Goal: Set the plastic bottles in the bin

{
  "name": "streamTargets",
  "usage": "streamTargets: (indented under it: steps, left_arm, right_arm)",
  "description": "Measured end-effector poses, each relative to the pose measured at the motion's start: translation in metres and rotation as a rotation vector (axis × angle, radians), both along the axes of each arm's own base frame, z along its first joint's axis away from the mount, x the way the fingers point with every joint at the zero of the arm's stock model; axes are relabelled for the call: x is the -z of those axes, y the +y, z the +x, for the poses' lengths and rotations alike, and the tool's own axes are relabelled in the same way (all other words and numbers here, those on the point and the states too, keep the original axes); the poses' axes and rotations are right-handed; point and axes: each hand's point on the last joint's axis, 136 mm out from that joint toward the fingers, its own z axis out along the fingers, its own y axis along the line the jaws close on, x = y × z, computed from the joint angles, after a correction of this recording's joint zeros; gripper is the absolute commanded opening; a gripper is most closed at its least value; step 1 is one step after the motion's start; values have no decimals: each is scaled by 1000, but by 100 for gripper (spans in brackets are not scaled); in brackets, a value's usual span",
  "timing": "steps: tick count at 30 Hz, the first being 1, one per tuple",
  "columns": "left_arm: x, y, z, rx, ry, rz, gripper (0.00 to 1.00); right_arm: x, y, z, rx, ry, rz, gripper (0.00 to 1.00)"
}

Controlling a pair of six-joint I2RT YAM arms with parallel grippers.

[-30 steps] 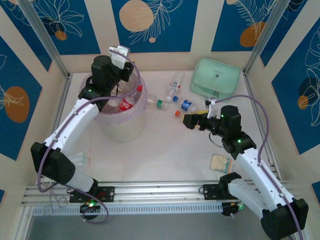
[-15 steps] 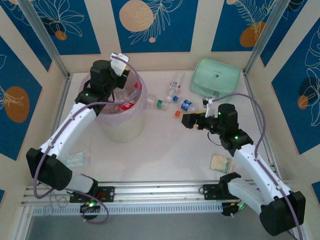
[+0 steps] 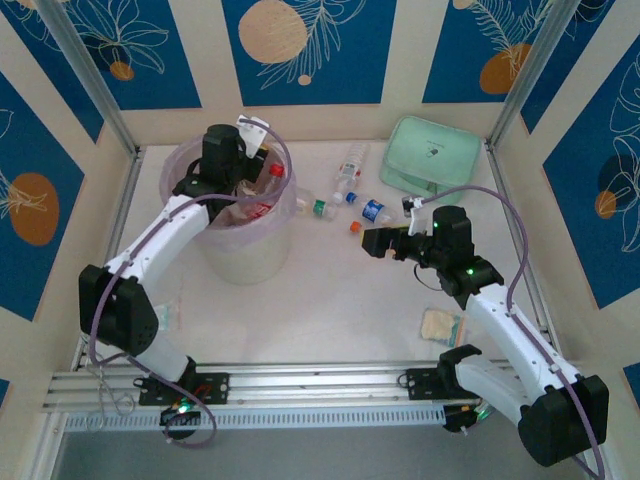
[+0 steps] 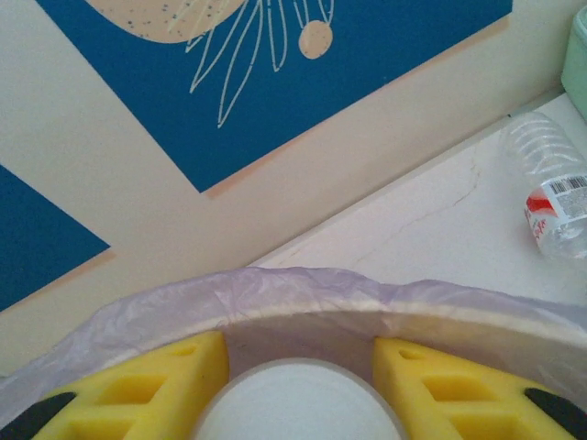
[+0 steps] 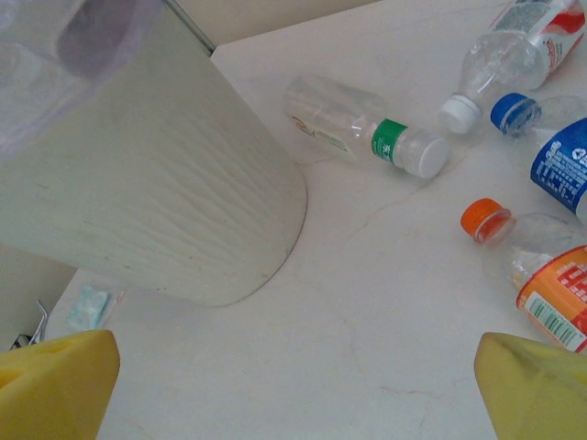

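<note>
**Cream-and-blue booth, pale table: several bottles at the bin, four lying loose**

Cream walls with blue leaf-print panels close in a pale, faintly veined table [image 3: 330, 300]. At its far left stands the bin [image 3: 245, 260], round, tapered and translucent, with a rippled wall. A crinkly lilac liner [image 4: 303, 293] wraps its rim. A red-capped bottle [image 3: 262, 197] with a red label shows inside.

The left end effector [image 4: 301, 371] hangs over the bin's mouth. Its yellow foam fingers [image 4: 165, 380] are narrowed on a white-ended bottle [image 4: 298, 403].

Four clear, ribbed bottles lie on their sides to the right of the bin:
- a green-banded bottle [image 5: 367, 128]
- a red-and-white-labelled bottle [image 5: 527, 37]
- a blue-capped bottle [image 5: 550, 151]
- an orange-capped bottle [image 5: 541, 270]

The right end effector [image 5: 293, 385] hovers near them, spread wide and holding nothing. A mint-green zip case [image 3: 432, 158] lies at the far right.
</note>
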Motion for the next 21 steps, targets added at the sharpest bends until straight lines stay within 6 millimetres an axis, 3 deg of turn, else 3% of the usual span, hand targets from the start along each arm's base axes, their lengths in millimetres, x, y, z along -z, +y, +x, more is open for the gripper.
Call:
streamTargets:
  steps: [5, 7, 12, 17, 21]
  left_arm:
    - [-5, 2, -4, -1, 20, -19, 39]
    - [-12, 1, -11, 8, 34, -39, 50]
    - [-34, 1, -32, 27, 84, -88, 67]
    - [-72, 6, -49, 27, 54, -129, 73]
    - [-85, 16, -67, 8, 48, -139, 72]
  right_arm:
    - [2, -1, 3, 2, 15, -14, 99]
    - [4, -1, 4, 2, 22, -18, 99]
    - [10, 1, 7, 1, 45, -24, 100]
    - [14, 1, 10, 1, 65, -30, 99]
    - [15, 1, 12, 0, 89, -45, 99]
